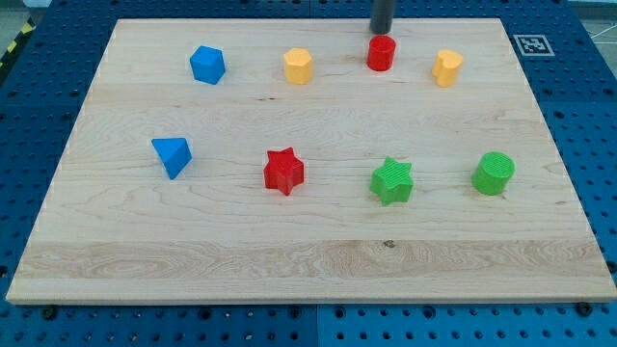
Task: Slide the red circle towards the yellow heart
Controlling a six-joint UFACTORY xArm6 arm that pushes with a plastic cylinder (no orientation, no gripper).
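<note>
A pale wooden board (308, 260) lies on a blue perforated table (39, 116), with a small printed marker (533, 44) at the board's corner in the view's top right. There is no claw here to spread or press: the arm ends in a plain dark rod, and my tip (381, 32) stands at the board's top edge, just above the red circle (381, 53) in the view, touching it or nearly so; I cannot tell which.

The red circle sits in the top row between two yellow blocks. One yellow block (299, 66) lies to its left, the other yellow block (446, 67) near it on the right; which is the heart I cannot make out with certainty, though the right one looks notched. Farther out are a blue block (207, 65), a blue triangle-like block (173, 155), a red star (283, 171), a green star (391, 180) and a green circle (494, 173).

I judge the task barely begun: the circle is apart from both yellow blocks, and my tip lies behind it rather than to its side, so a sideways push has yet to be set up.
</note>
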